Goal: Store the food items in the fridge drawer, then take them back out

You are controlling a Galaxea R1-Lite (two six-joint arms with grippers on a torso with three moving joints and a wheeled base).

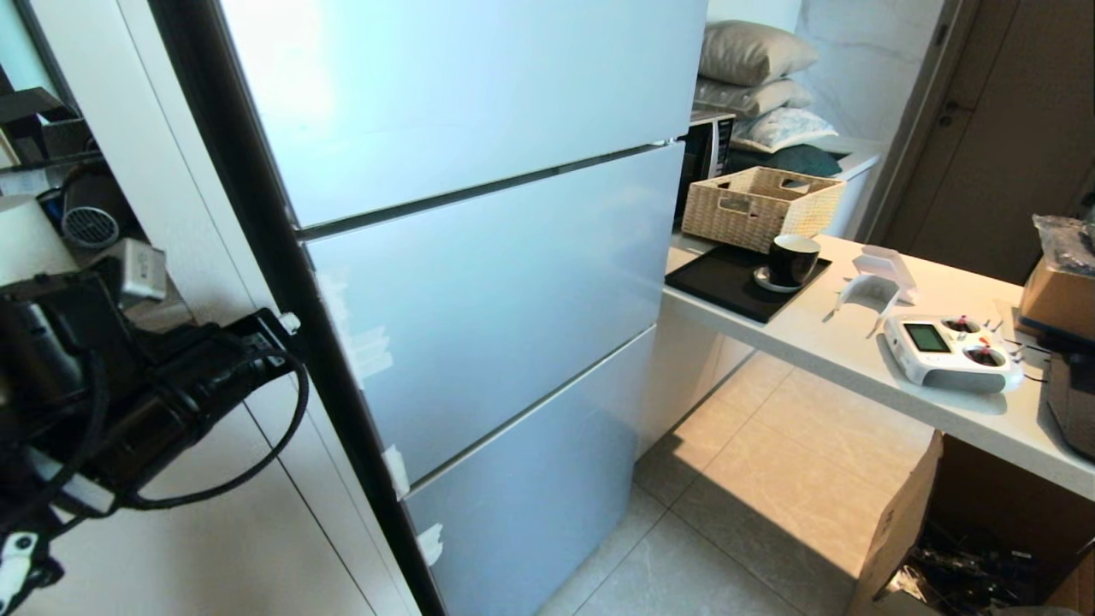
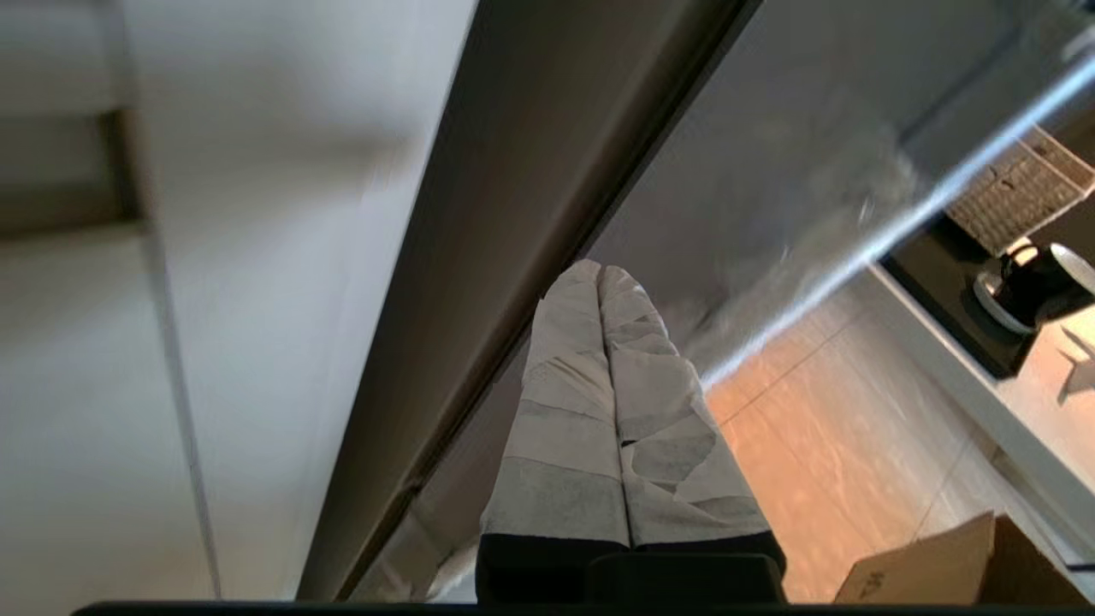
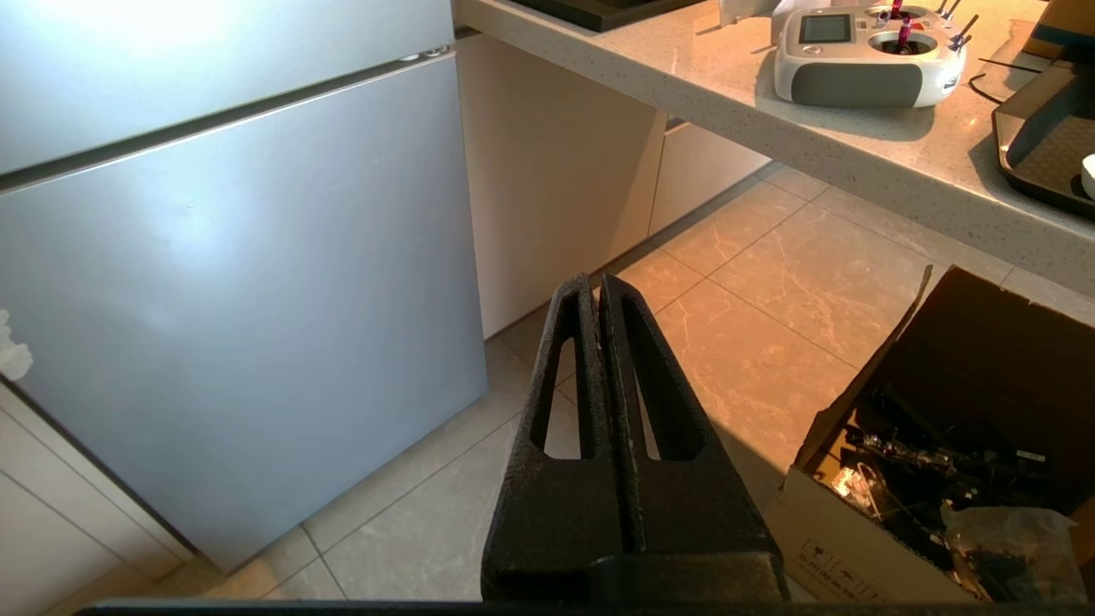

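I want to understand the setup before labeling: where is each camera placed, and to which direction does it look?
Head view: high on the robot, looking down at the closed fridge and counter; left arm shows.
Left wrist view: behind the left claw, shut, near the fridge's dark edge.
Right wrist view: behind the right claw, shut, above the floor.
All share the fridge; head and right wrist share the white remote controller.
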